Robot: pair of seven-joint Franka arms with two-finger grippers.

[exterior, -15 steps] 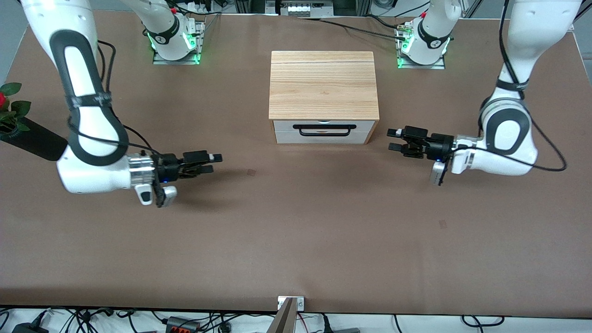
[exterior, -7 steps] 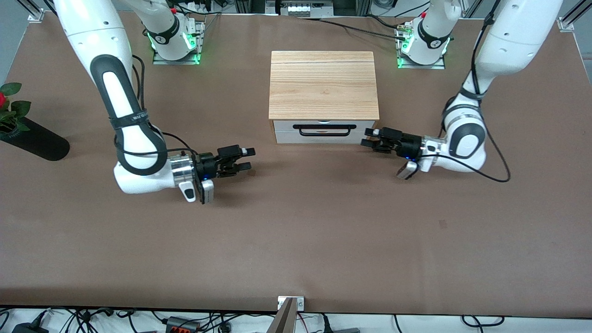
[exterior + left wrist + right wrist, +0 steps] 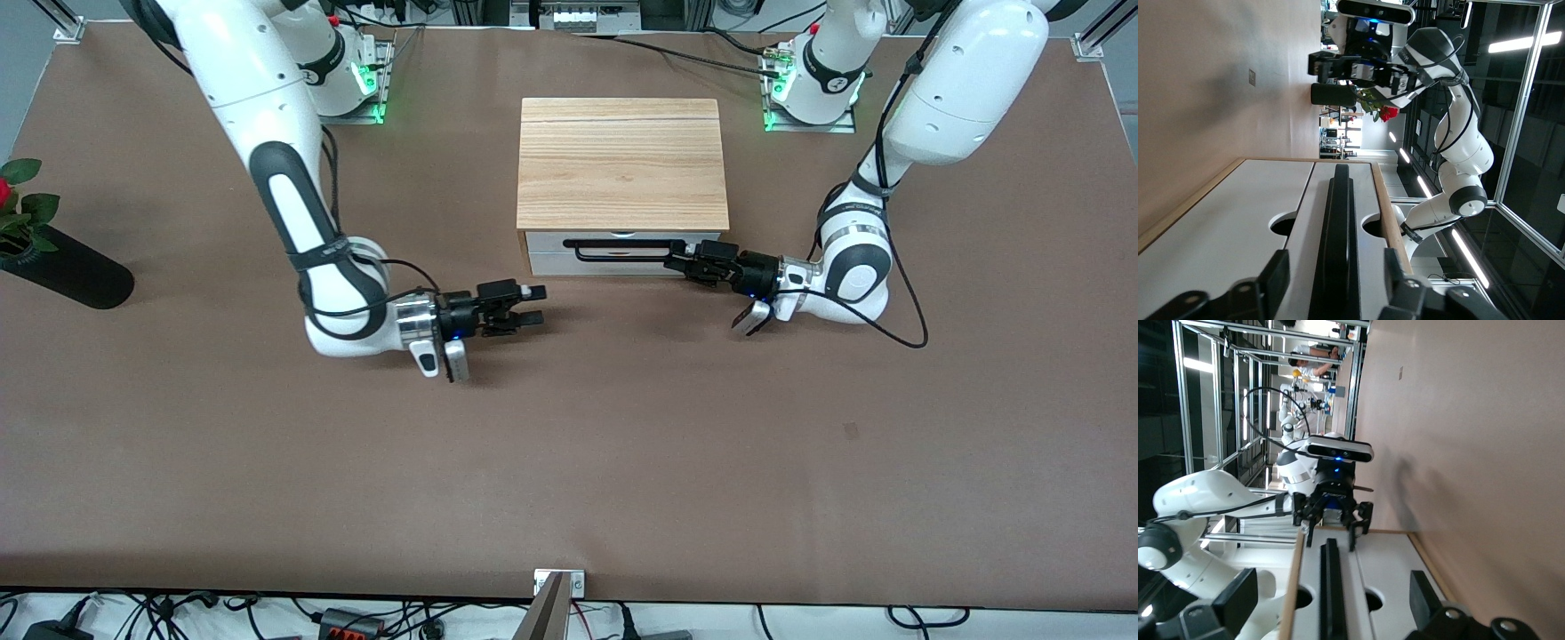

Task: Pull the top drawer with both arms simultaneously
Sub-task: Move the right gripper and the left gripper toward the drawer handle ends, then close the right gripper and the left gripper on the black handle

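Drawer [image 3: 622, 252] sits shut in the wooden cabinet [image 3: 621, 164] at your table's centre. Your right gripper [image 3: 532, 305], fingers spread wide, lies low with the handle [image 3: 622, 250] at its 1 o'clock. Your left gripper [image 3: 683, 259], spread, brackets the handle's end, forearm level.

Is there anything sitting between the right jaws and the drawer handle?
Nothing visible. The right gripper is open over bare table, short of the top drawer at the right arm's end of its handle. The left gripper already straddles the handle, open.
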